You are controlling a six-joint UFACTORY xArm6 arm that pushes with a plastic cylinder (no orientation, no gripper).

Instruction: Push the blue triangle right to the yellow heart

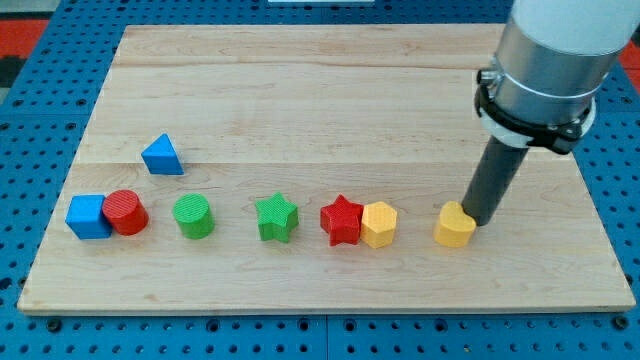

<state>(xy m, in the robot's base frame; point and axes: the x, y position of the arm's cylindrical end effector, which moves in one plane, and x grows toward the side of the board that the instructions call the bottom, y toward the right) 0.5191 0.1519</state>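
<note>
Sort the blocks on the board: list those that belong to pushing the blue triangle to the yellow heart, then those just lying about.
Job:
blue triangle
yellow heart
my tip, against the heart's right side, far from the triangle

Lying about:
blue cube
red cylinder
green cylinder
green star
red star
yellow hexagon

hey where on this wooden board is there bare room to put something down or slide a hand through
Free: the wide stretch above the blue triangle, reaching toward the view's top, and the narrower strip below the row along the board bottom edge. Crowded: the row from blue cube and red cylinder across to the yellow heart, where my tip stands right beside it.
</note>
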